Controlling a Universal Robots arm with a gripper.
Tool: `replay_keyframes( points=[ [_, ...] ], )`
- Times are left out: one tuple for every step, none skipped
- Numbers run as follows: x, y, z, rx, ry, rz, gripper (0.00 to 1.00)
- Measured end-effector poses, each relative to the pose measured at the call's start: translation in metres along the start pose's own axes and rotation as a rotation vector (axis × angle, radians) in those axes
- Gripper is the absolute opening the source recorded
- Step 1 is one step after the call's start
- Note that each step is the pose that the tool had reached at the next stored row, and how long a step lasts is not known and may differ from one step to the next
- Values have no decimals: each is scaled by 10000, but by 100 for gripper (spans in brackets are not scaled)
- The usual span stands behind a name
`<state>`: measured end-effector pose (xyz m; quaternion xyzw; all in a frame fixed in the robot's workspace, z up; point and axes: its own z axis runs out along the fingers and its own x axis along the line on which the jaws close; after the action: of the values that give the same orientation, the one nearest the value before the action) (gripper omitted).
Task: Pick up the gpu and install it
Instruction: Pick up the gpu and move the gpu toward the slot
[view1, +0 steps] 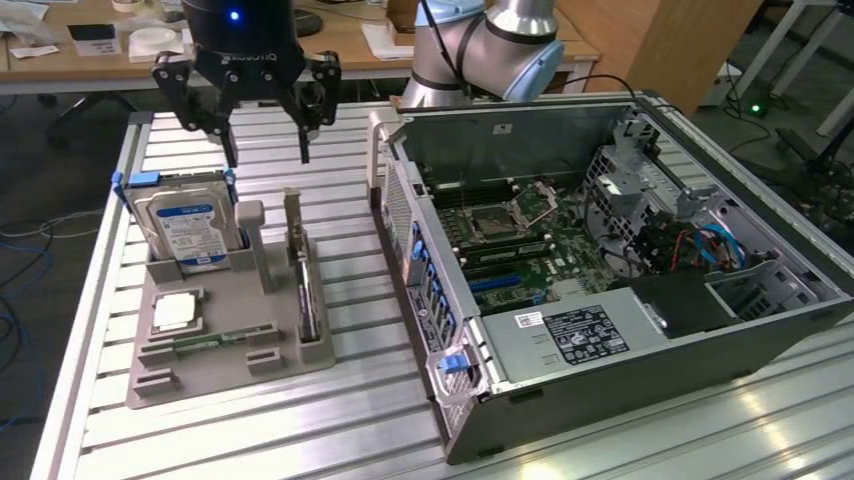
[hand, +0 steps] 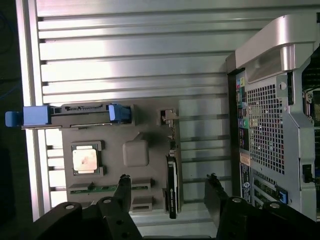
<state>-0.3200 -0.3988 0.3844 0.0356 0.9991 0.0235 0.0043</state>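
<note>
The gpu (view1: 307, 290) stands on its edge in a slot of the grey holder (view1: 220, 375) on the exterior view's left. It is a thin dark card with a metal bracket at its far end. My gripper (view1: 267, 150) hangs above the holder's far end, open and empty. From the wrist, the gpu (hand: 171, 187) runs edge-on, lined up between the two spread fingers (hand: 124, 187) and well below them. My gripper (hand: 168, 177) touches nothing.
The holder (hand: 150, 120) also carries a hard drive (view1: 187, 225) with blue clips, a processor chip (view1: 174, 312) and a memory stick (view1: 207, 343). An open computer case (view1: 601, 260) with its motherboard (view1: 514, 235) exposed lies on the slatted aluminium table (view1: 347, 430), close beside the holder.
</note>
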Motion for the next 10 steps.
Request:
replay_keyframes(
  points=[
    [1, 0, 6, 40, 3, -46, 71],
    [1, 0, 10, 111, 5, -88, 71],
    [1, -1, 15, 165, 12, -137, 71],
    [0, -3, 22, 205, 21, -198, 71],
    [0, -4, 31, 232, 27, -269, 71],
    [0, -5, 47, 247, 30, -329, 71],
    [0, -5, 65, 249, 30, -358, 71],
    [0, -6, 84, 249, 29, -372, 71],
    [1, -7, 101, 249, 30, -385, 71],
    [1, -7, 119, 250, 31, -394, 71]
  ],
)
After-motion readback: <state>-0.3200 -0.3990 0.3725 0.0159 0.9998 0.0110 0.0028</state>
